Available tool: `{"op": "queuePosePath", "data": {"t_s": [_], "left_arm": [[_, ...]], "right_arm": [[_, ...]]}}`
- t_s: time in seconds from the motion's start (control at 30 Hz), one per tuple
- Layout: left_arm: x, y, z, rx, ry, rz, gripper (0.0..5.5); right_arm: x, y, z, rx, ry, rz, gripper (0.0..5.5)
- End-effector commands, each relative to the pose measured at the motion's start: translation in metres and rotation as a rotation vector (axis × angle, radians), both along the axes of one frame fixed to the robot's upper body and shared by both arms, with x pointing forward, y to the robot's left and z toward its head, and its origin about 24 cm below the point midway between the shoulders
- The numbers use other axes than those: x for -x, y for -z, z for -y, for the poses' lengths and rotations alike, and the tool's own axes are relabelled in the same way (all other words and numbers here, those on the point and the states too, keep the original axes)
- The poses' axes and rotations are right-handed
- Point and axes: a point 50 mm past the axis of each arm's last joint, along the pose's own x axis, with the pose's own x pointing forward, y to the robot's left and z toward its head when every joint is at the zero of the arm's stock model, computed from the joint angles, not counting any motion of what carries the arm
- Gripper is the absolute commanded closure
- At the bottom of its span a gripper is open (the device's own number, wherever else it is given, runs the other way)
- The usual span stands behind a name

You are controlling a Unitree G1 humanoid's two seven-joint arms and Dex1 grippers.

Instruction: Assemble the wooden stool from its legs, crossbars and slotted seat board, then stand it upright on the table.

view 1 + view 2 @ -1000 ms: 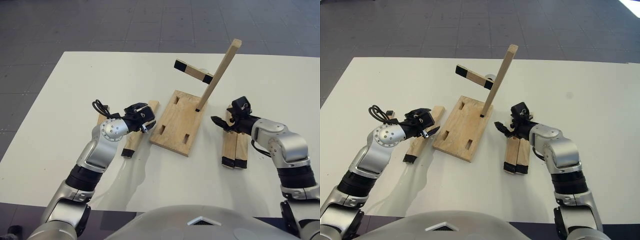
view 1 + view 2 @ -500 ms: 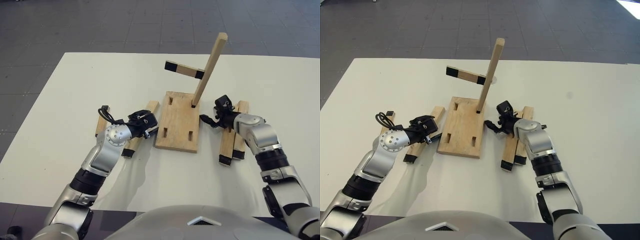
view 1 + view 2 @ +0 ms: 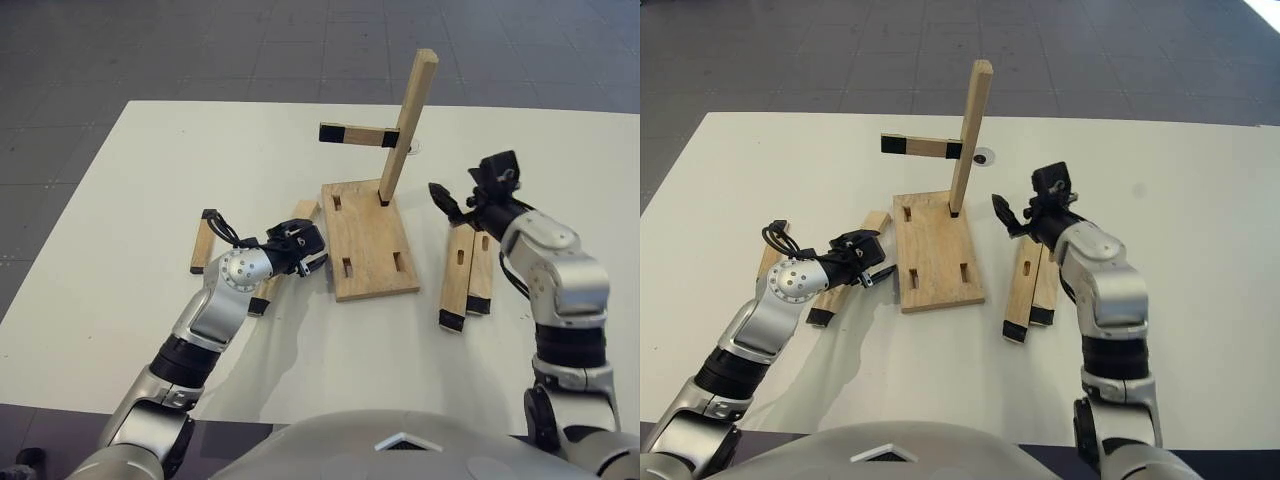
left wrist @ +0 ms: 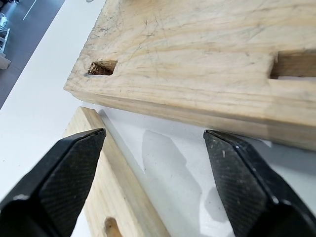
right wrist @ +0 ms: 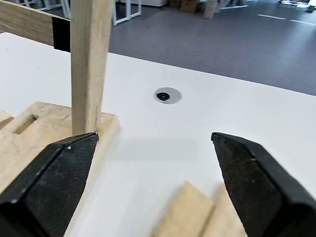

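Seat board (image 3: 368,240) has rotated, and the right gripper (image 5: 154,137) has lifted off the two loose legs (image 3: 468,270) right of the board. It is open beside the upright leg (image 3: 405,125) slotted into the board. Left gripper (image 4: 154,133): open at the board's left edge.

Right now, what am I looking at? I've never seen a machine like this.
A humanoid robot with two arms, each ending in a two-finger gripper. Two pictures come from cameras in its head, looking down; two come from its wrists, close up. On the white table lies a seat board with one leg standing in a slot, a crossbar fixed to it. Two more legs lie to its right, other pieces to its left. The left gripper and right gripper are open, holding nothing.
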Motion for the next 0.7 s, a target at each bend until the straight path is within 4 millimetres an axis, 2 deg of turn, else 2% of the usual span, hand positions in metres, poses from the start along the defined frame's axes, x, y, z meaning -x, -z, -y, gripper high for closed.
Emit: {"op": "queuePosePath", "data": {"t_s": [0.03,0.13,0.2,0.47,0.57,0.7], "left_arm": [[0.001,-0.004,-0.003,-0.008,-0.025,0.027,1.82],[0.000,-0.004,-0.005,-0.014,-0.028,0.029,1.82],[-0.002,-0.004,-0.006,-0.017,-0.025,0.030,1.82],[-0.001,-0.004,-0.004,-0.010,-0.033,0.032,1.82],[0.000,-0.003,-0.003,-0.007,-0.034,0.031,1.82],[0.002,-0.002,-0.001,-0.002,-0.033,0.028,1.82]], "right_arm": [[0.065,0.024,0.017,0.083,0.186,-0.089,1.27],[0.103,0.044,0.021,0.133,0.206,-0.200,1.27],[0.117,0.053,0.026,0.154,0.225,-0.250,1.27],[0.117,0.072,0.044,0.251,0.244,-0.297,1.27],[0.110,0.065,0.052,0.260,0.267,-0.247,1.27],[0.099,0.044,0.051,0.300,0.248,-0.144,1.27]]}}
